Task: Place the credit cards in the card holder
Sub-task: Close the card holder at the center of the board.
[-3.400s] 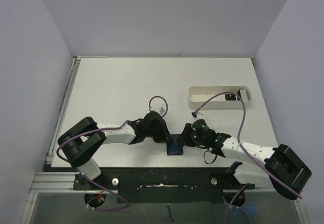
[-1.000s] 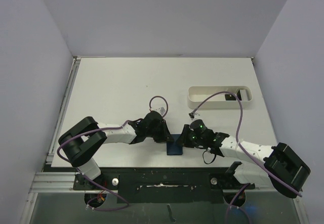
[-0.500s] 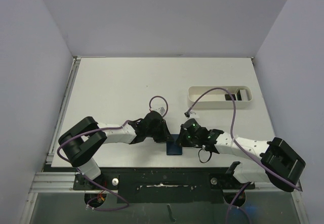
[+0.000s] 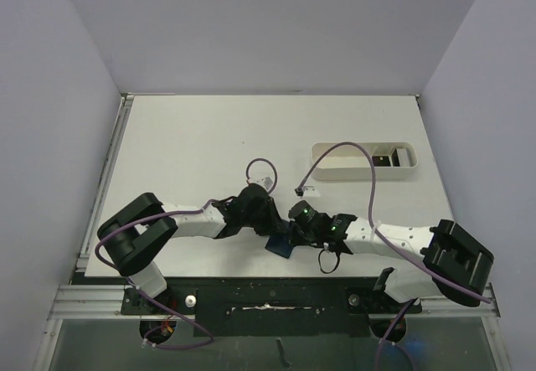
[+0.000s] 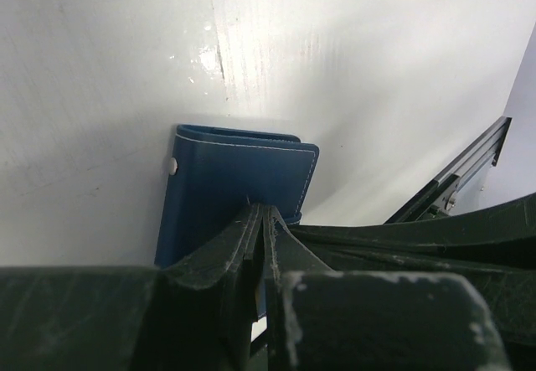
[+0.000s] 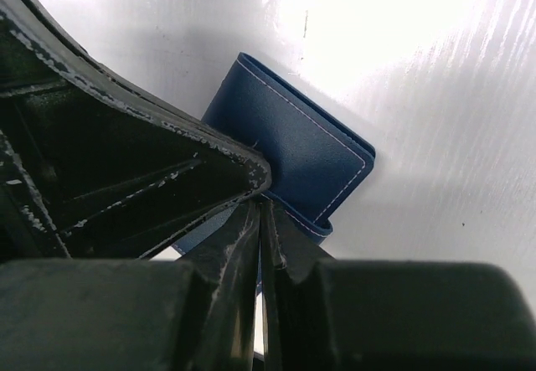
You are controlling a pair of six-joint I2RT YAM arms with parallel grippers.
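card holder (image 5: pixel 239 174): navy blue wallet, folded, sitting on the white table (image 4: pixel 193 145) right at the near edge, between our two arms

left gripper (image 5: pixel 260 212): fingers pressed together, and to us it looks like they're pinching the wallet's far part

right gripper (image 6: pixel 258 208): same deal from the other side, jaws closed tight on the wallet's edge, just beside the left one

credit cards (image 4: pixel 382 159): dark cards lying in the right end of the white oval tray (image 4: pixel 335 170), well apart from the wallet
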